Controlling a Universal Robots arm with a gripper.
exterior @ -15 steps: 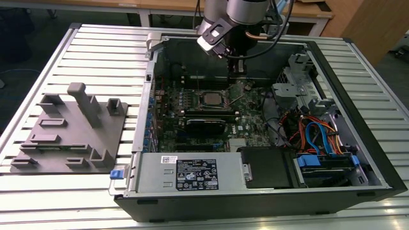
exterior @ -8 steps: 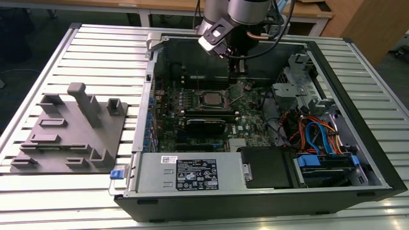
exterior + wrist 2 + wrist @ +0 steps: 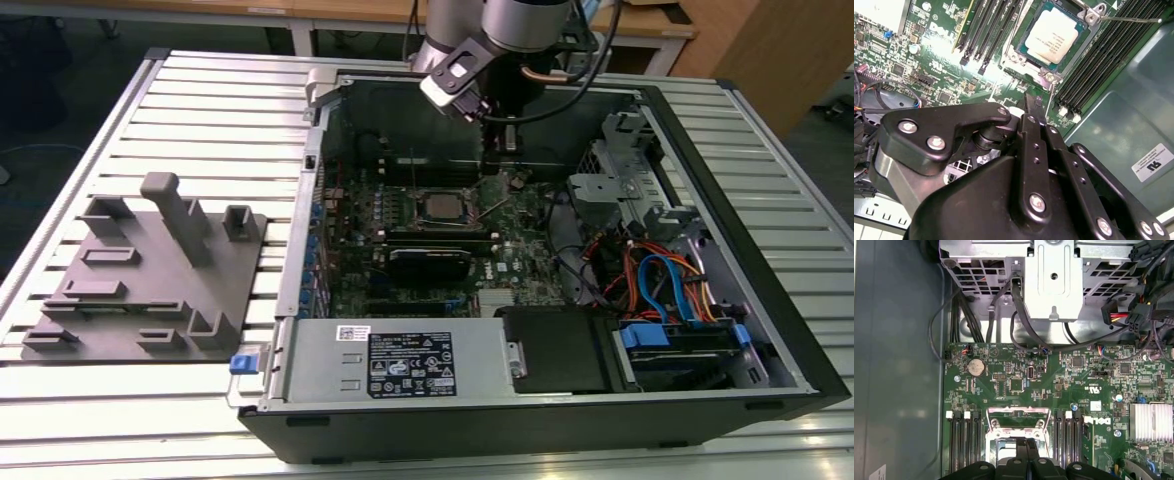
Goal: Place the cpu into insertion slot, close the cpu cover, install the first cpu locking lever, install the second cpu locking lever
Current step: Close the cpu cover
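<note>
Slatted aluminium table (image 3: 134, 420) fills the foreground of the exterior view, with a grey fixture tray (image 3: 134, 290) on that view's left and an open computer case (image 3: 534, 425) lying on its side next to it. Nearest inside the case is the power supply (image 3: 387, 365), and beyond it the green motherboard (image 3: 514, 255). Further in, the cpu (image 3: 1054, 36) lies flat in the insertion slot (image 3: 1014, 56), silver top up, between banks of long black memory slots (image 3: 1104, 60). The cpu cover (image 3: 1018, 412) looks raised off the chip, since green board shows through its window in the first wrist view. A thin locking lever (image 3: 1129, 19) stands out free to one side. The gripper (image 3: 1031, 102) hangs just above the socket's edge with its fingers drawn together and nothing visible between them. I cannot tell whether the tips touch the cover. Behind it, the arm (image 3: 514, 25) comes in over the case's far wall. The chip is probably light, rigid and smooth-topped, with a delicate underside, so it is best held by its opposite edges. The cover is thin, stiff sheet metal, best pressed at its free edge.
</note>
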